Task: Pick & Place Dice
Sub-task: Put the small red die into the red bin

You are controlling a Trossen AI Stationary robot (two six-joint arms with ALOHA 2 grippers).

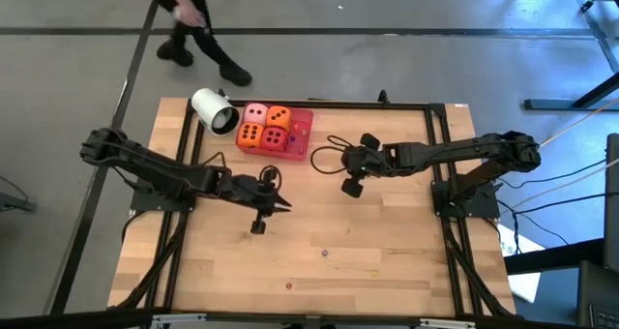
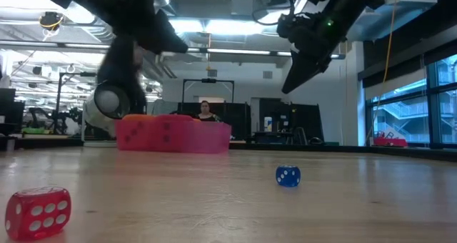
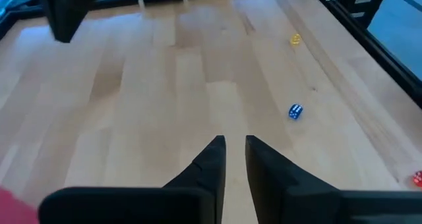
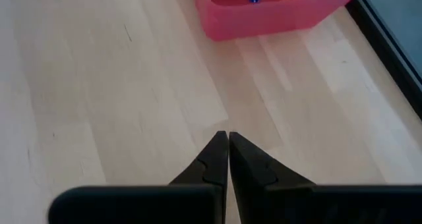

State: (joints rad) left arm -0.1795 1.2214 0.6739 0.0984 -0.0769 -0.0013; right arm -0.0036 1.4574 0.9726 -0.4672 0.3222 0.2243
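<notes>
Dice, four soft cubes (image 1: 263,126), pink, orange, red, are seen packed in the pink plastic tray (image 1: 302,122) from above. Left gripper (image 3: 235,148) slightly parted, empty; right gripper (image 4: 228,143) clenched, empty.

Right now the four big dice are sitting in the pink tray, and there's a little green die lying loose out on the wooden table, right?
Nearly. The four big dice do sit in the pink tray, but the loose little dice on the wooden table are blue, red and yellow, not green. The left wrist view shows it plainly.
</notes>
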